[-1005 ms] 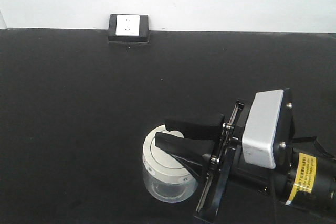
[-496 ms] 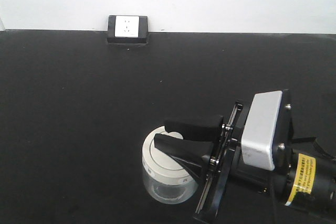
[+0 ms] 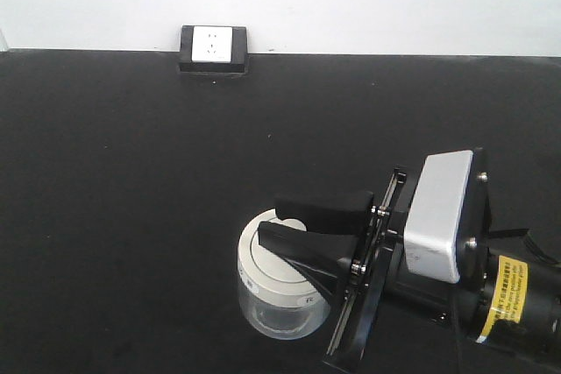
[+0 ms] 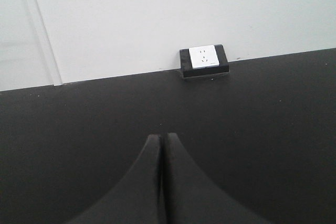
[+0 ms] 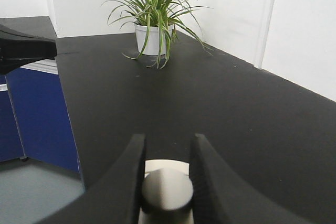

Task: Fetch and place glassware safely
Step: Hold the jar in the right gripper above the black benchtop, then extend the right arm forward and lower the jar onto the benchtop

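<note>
The glassware [image 3: 279, 308] is a squat clear jar with a cream-white lid [image 3: 263, 271], at the front of the black counter [image 3: 131, 172]. My right gripper [image 3: 270, 218] reaches in from the right over the lid. In the right wrist view its fingers [image 5: 131, 166] press on both sides of the lid's round knob [image 5: 167, 190], so the right gripper [image 5: 168, 145] is shut on it. I cannot tell whether the jar rests on the counter or hangs just above it. My left gripper [image 4: 161, 137] is shut with nothing in it, over bare counter.
A wall socket [image 3: 213, 45] sits where the counter meets the white back wall. In the right wrist view a potted plant [image 5: 152, 24] stands at the counter's far end, and a blue cabinet [image 5: 31, 108] lies beyond the counter edge on the left.
</note>
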You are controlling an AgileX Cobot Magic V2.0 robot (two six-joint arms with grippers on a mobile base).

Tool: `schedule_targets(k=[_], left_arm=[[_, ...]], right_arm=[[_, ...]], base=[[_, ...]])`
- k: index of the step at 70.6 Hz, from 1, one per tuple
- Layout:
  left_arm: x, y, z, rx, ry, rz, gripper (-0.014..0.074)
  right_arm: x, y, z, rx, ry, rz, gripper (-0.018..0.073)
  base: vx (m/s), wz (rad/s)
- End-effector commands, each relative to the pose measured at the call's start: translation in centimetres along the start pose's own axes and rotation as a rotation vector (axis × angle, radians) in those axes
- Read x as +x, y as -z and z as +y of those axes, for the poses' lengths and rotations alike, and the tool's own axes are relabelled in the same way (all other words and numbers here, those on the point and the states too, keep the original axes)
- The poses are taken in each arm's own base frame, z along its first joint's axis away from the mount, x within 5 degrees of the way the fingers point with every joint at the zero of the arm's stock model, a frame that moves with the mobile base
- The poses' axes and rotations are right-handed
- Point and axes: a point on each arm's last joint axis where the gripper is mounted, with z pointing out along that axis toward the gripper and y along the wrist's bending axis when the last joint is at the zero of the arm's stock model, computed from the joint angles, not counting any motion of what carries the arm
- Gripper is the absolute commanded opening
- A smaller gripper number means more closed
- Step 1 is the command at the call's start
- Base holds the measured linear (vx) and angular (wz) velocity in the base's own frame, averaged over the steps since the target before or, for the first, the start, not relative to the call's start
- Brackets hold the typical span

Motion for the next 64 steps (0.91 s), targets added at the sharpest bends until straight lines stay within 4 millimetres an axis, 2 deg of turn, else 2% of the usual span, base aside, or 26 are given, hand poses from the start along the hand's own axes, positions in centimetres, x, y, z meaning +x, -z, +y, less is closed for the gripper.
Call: schedule_targets(k=[1,25,36,47,55,64], left_arm=[[-1.4,0.2,0.0,0.001,0.007,-0.082,-0.0007],[-1.4,0.2,0.0,0.001,0.007,-0.082,-0.0007],[-1.4,0.2,0.0,0.001,0.007,-0.082,-0.0007],[-1.4,0.2,0.0,0.001,0.007,-0.082,-0.0007],[-1.4,0.2,0.0,0.001,0.007,-0.082,-0.0007],[-1.4,0.2,0.0,0.001,0.007,-0.082,-0.0007]], right_arm=[[-1.9,0.1,0.2,-0.03,-0.006,-0.111,-0.0001],[-2.0,0.1,0.2,-0.033,-0.026,-0.121,-0.0001],[-1.8,0.1,-0.5,0.051,-0.057,-0.097,-0.0001],[-1.4,-0.1,-1.3,0.122,-0.007,-0.069,-0.0001],[-1.2,-0.9,-2.0,0.153,-0.025,-0.054,-0.0001],[-1.1,-2.9,-3.1,0.156,-0.008,-0.03,-0.0001]], base=[[0.0,0.0],[0.0,0.0],[0.0,0.0],[0.0,0.0],[0.0,0.0],[0.0,0.0]])
